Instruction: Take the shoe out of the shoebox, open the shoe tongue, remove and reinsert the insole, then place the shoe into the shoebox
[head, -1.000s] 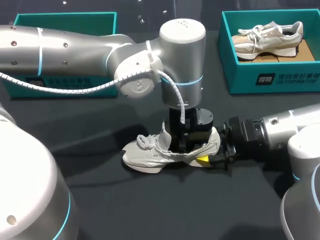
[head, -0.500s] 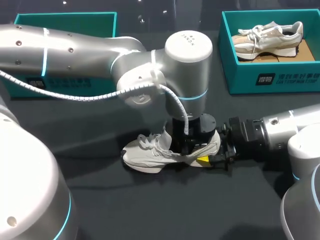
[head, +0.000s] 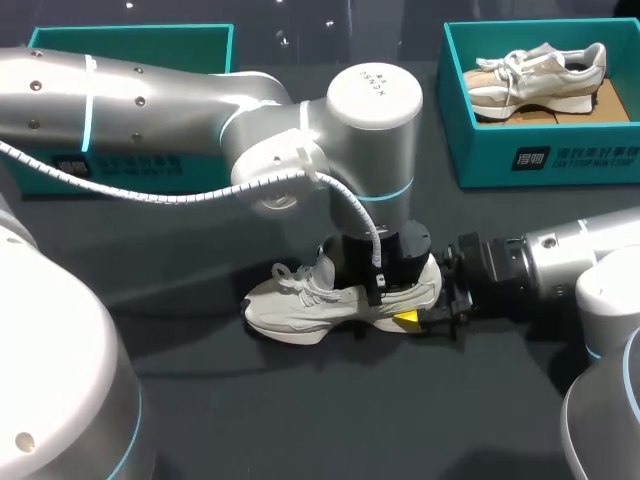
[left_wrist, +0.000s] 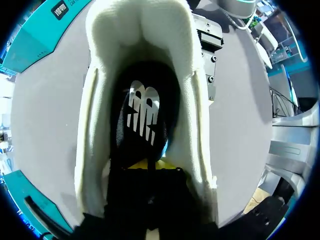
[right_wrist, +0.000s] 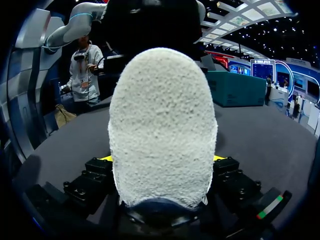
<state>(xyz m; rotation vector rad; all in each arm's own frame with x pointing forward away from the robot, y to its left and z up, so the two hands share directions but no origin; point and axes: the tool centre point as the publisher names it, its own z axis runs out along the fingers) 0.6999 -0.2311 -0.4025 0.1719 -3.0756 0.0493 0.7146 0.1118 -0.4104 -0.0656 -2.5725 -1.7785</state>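
Note:
A pale grey shoe (head: 295, 305) lies on its sole mid-table, toe to the left. My left gripper (head: 375, 288) reaches down into its opening. In the left wrist view its yellow tips (left_wrist: 147, 165) are together on the near end of the black insole (left_wrist: 142, 115), inside the shoe's padded collar (left_wrist: 95, 125). From the right, my right gripper (head: 415, 302) grips the heel. The right wrist view shows the fuzzy heel (right_wrist: 162, 125) filling the gap between its fingers (right_wrist: 106, 158), one yellow tip on each side.
A teal shoebox (head: 520, 160) at the back right holds a second shoe (head: 535, 75). Another teal box (head: 120, 170) stands at the back left, partly behind my left arm. Dark bare tabletop (head: 330, 420) lies in front of the shoe.
My left gripper has sunk deeper into the shoe and shut its fingers. The lace loop now sits slightly higher. The right arm and the heel have not moved.

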